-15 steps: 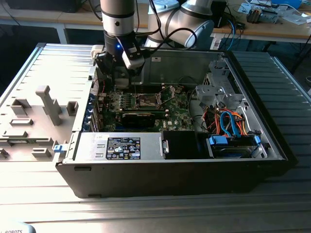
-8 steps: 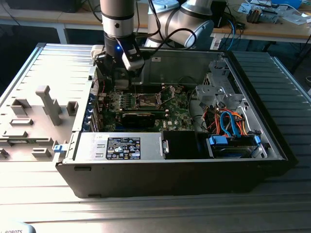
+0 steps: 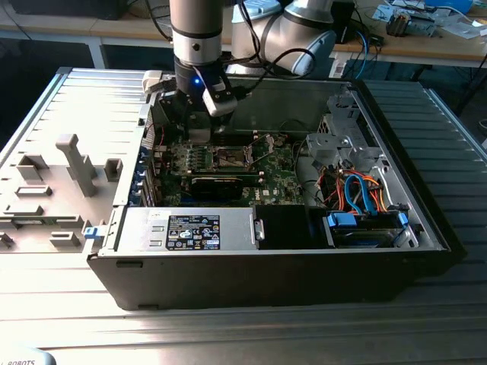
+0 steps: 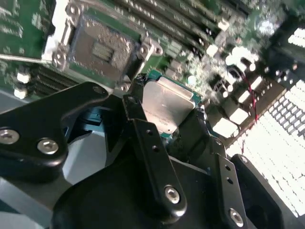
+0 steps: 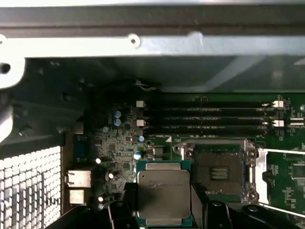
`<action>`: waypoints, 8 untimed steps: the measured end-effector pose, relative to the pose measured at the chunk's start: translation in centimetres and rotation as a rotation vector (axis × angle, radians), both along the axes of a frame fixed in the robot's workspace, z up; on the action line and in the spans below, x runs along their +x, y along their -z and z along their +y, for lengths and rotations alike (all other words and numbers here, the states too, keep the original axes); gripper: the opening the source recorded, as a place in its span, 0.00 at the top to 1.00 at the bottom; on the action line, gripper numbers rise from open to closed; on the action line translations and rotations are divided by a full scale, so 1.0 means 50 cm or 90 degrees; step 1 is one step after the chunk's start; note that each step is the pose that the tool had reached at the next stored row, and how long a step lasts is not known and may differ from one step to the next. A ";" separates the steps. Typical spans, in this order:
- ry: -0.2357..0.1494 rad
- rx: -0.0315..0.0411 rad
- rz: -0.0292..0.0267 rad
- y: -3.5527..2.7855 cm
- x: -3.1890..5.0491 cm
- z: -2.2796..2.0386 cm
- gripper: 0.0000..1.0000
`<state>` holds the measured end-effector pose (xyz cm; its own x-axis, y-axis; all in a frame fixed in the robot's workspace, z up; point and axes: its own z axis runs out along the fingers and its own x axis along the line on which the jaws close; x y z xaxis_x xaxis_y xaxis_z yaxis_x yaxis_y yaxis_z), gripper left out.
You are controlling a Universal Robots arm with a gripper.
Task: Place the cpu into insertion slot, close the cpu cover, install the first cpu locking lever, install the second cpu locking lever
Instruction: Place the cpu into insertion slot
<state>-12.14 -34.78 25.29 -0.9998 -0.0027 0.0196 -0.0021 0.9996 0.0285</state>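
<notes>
Clamping its jaws on the cpu (image 4: 169,107), the gripper (image 4: 167,125) is hovering just beside the uncovered insertion slot (image 4: 102,47), not over it

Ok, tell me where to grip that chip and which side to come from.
Grip it by two opposite thin edges, coming down from above its flat metal top. The chip is a thin square plate lying level, so probably only its edges offer a hold. The fingers clamp it that way now.
</notes>
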 end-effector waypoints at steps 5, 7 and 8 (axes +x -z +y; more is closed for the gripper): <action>0.000 -0.0001 0.0030 0.022 0.055 -0.0030 0.46; 0.000 0.0000 0.0055 0.034 0.085 -0.0025 0.46; 0.000 -0.0002 0.0066 0.038 0.094 -0.0019 0.46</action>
<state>-7.42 -34.87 23.40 -0.9995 -0.0028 0.0299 -0.0019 0.9996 0.0282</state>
